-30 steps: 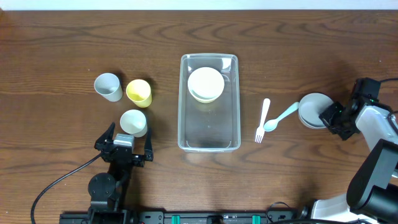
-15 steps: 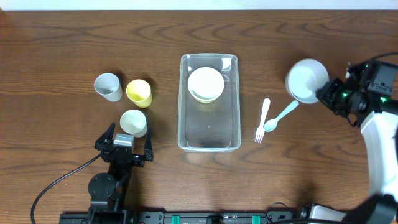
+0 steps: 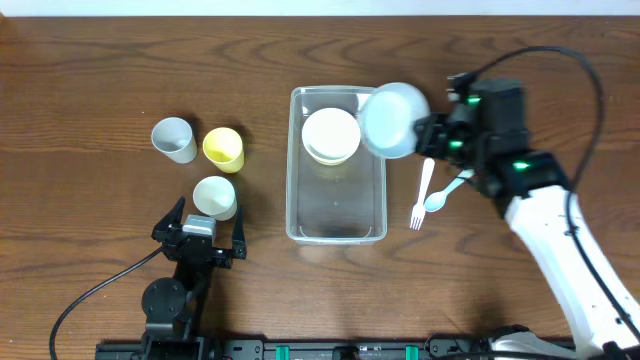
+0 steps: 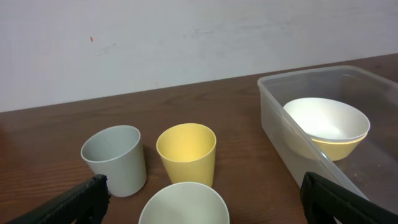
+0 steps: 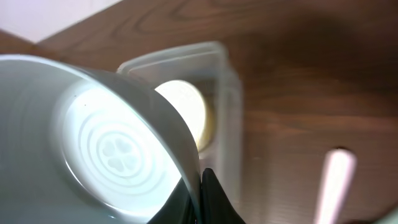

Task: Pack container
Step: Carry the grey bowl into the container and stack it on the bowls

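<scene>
Three cups (image 3: pixel 223 148) are seen by the spread left gripper (image 3: pixel 200 228). One bowl (image 3: pixel 393 120) is clamped in the right gripper (image 3: pixel 425 136) over the container (image 3: pixel 336 215); two nested bowls (image 3: pixel 331 135) are held inside. One fork (image 3: pixel 422 195) and one spoon (image 3: pixel 450 190) are laid beside.

Hidden, cropped, blurred bits only.
Overhead: can't see the far right corner of the clear rectangular plastic tub (image 3: pixel 292 170) under the pale grey round bowl (image 3: pixel 394 121), nor the pale blue plastic spoon (image 3: pixel 436 200) handle under the right arm (image 3: pixel 500 150). Right wrist: blurs tub, crops bowl. Left wrist: crops whitish plastic cup (image 4: pixel 183 202) at bottom.
</scene>
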